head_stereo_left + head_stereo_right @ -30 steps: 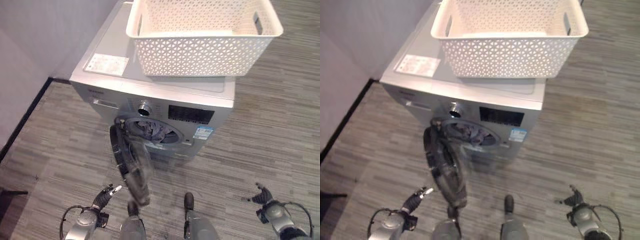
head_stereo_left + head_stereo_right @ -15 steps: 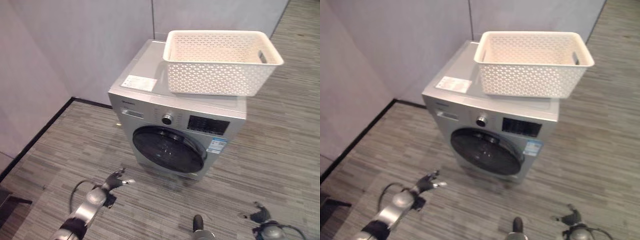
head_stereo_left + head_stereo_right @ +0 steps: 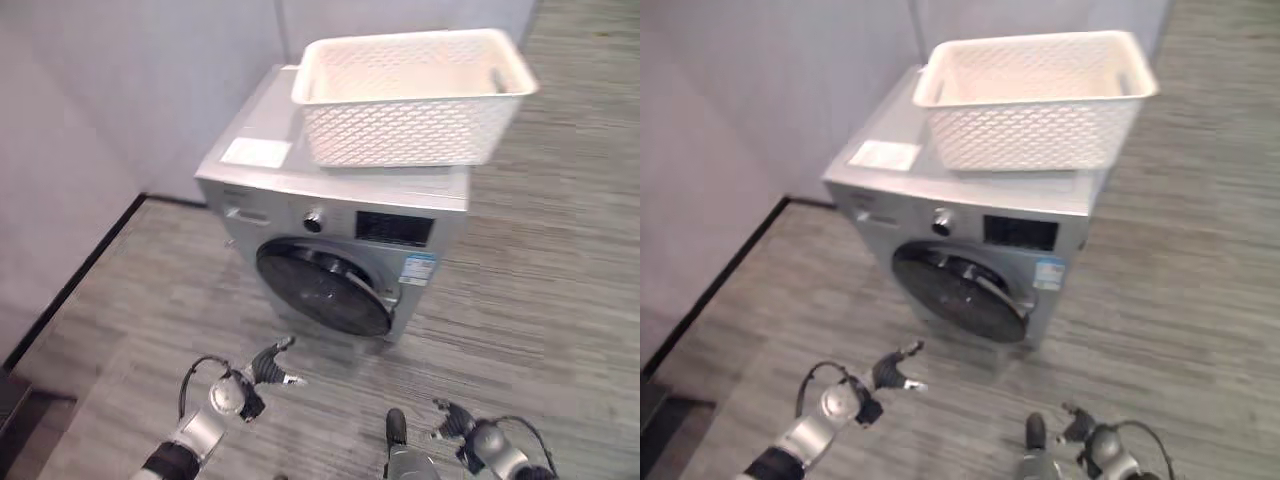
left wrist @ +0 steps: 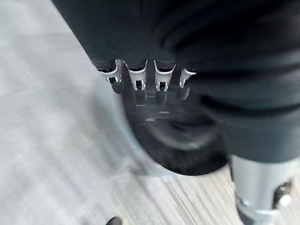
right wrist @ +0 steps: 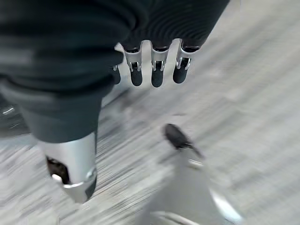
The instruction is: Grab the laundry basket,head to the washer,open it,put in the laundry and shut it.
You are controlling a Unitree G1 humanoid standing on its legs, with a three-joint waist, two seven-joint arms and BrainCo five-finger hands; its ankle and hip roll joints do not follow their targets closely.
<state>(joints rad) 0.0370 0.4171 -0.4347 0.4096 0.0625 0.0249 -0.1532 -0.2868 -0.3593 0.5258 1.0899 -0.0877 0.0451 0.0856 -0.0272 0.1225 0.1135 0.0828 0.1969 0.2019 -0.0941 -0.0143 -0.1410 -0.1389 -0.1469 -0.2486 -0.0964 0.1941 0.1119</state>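
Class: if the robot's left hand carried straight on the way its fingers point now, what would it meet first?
Probably the washer's round dark door: the left hand points up toward it across bare floor, though depth is uncertain.

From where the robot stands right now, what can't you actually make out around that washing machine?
- Inside the washer: its dark door hides the drum, so no laundry is visible.
- Basket floor: the near wall blocks it in both eye views.
- Control panel print: too small.
- Left wrist view: the door is blurred.

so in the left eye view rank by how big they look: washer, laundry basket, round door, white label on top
1. washer
2. laundry basket
3. round door
4. white label
Basket versus door is close.
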